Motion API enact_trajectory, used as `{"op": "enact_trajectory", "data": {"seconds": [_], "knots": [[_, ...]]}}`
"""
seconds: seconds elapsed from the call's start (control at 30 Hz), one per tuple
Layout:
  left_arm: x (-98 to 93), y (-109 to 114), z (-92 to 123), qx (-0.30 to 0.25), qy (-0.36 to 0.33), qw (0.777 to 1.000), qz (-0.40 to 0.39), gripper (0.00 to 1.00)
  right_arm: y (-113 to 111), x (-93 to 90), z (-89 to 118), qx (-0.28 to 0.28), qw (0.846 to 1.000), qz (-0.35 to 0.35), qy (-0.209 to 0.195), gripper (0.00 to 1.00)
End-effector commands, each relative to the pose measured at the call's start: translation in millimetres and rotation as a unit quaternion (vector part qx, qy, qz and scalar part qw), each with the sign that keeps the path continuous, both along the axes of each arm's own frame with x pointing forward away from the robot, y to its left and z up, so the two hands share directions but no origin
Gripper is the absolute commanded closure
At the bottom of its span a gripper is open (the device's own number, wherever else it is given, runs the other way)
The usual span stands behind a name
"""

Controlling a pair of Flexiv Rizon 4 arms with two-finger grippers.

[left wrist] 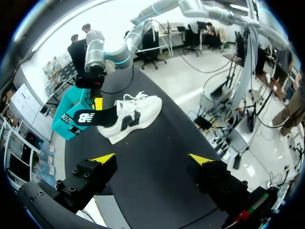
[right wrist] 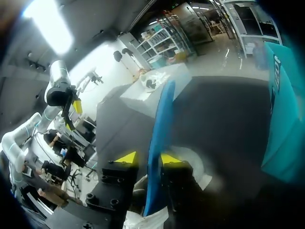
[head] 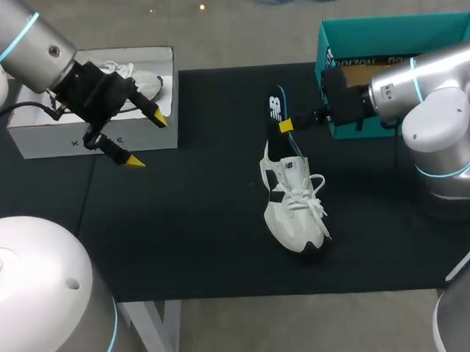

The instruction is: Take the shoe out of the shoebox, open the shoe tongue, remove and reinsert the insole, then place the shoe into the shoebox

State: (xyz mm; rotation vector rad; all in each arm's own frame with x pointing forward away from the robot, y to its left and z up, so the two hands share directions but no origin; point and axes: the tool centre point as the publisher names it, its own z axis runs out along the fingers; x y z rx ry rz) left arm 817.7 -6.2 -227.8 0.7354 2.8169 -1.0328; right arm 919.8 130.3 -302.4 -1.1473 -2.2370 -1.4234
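Observation:
A white shoe [head: 295, 212] with black trim lies on the black mat [head: 198, 224], its toe toward the front edge. Its insole [head: 276, 116], blue on one face and black on the other, stands up out of the heel opening. My right gripper [head: 286, 125] is at the insole's upper part. In the right wrist view the blue insole [right wrist: 159, 119] stands edge-on between the fingers of the right gripper [right wrist: 148, 158], against one finger, with a gap to the other. My left gripper [head: 147, 138] hangs open and empty in front of the white box; the shoe [left wrist: 136, 114] lies well to the right of it.
A teal shoebox [head: 392, 29] stands open at the back right, behind my right arm. A white shoebox [head: 92, 128] at the back left holds another white shoe [head: 137, 75]. The mat's front edge runs just below the shoe's toe.

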Motion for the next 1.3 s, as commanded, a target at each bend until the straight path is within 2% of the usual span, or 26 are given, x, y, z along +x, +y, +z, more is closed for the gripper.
{"op": "enact_trajectory", "data": {"seconds": [0.03, 0.3, 0.5, 1.3], "knots": [[0.3, 0, 0, 0.002, 0.000, 1.000, 0.000, 0.00, 2, 3.6, -2, -0.004, 1.000, 0.000, 0.002, 1.00], [0.3, 0, 0, 0.002, 0.000, 1.000, 0.000, 0.00, -4, 2.7, -6, -0.003, 1.000, -0.005, 0.007, 1.00], [0.3, 0, 0, 0.002, 0.000, 1.000, 0.000, 0.00, -7, -3.1, -17, 0.006, 1.000, -0.002, 0.022, 1.00], [0.3, 0, 0, 0.002, 0.000, 1.000, 0.000, 0.00, -13, -59.0, -57, 0.026, 0.997, -0.009, 0.071, 1.00]]}}
